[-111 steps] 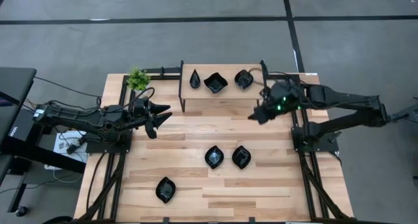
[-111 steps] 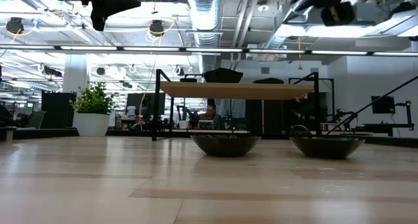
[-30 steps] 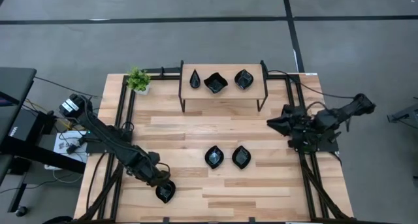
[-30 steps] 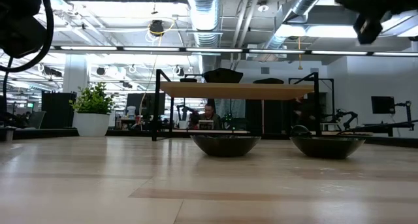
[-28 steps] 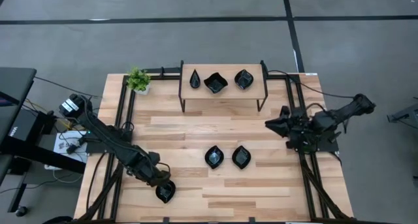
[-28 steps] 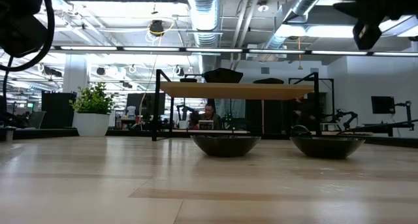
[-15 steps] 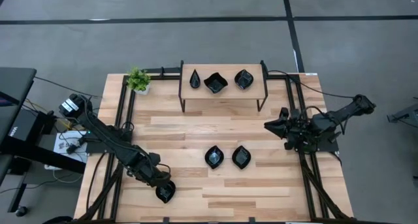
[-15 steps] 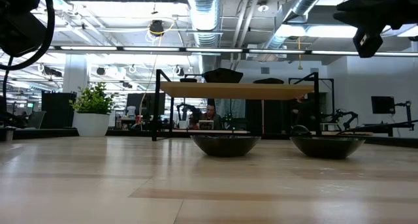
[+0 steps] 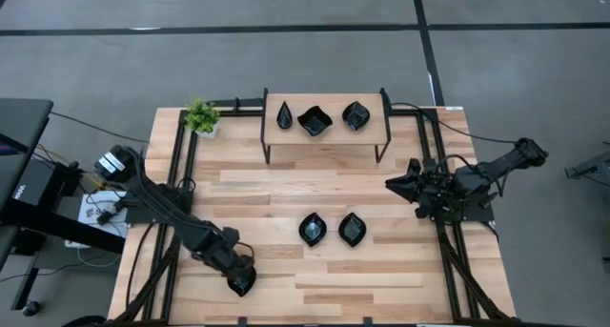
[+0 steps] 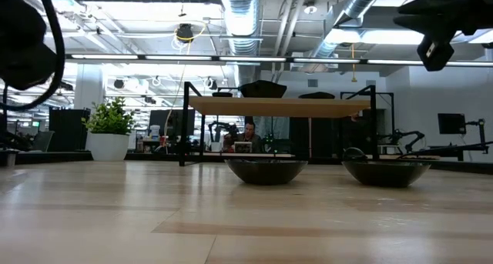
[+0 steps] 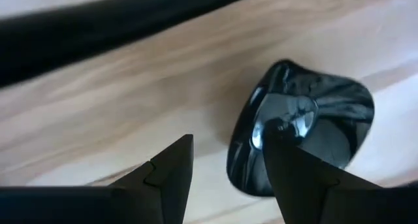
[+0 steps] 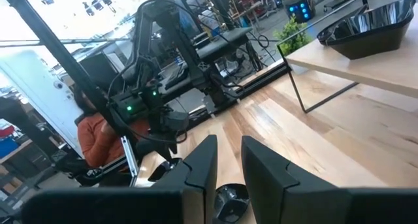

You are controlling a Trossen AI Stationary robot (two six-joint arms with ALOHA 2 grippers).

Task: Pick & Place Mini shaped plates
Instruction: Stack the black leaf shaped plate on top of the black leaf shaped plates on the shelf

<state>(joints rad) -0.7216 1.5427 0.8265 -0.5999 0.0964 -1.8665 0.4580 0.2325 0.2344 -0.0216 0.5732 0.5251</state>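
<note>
Several glossy black mini shaped plates show in the high view. Three stand on the raised wooden shelf (image 9: 324, 127) at the far side. Two rest on the table's middle (image 9: 313, 229) (image 9: 352, 229). One plate (image 11: 307, 126) lies near the table's near left corner. My left gripper (image 11: 230, 144) points steeply down over this plate, open. One finger (image 11: 290, 165) stands over the plate's inside, the other finger (image 11: 171, 168) over bare wood beside its rim. I cannot tell whether a finger touches it. My right gripper (image 9: 391, 184) hangs level at the table's right side, fingers a little apart, holding nothing.
A small green potted plant (image 9: 201, 115) stands at the far left corner. Black frame rails (image 9: 181, 174) run along the table's left and right sides. Bare wood lies between the shelf and the two middle plates. The right wrist view shows a person in orange (image 12: 98, 136) beyond the table.
My left gripper has sunk toward the near-left plate, turning from about level to steeply down, its fingers as far apart as before. The plates have kept their places.
</note>
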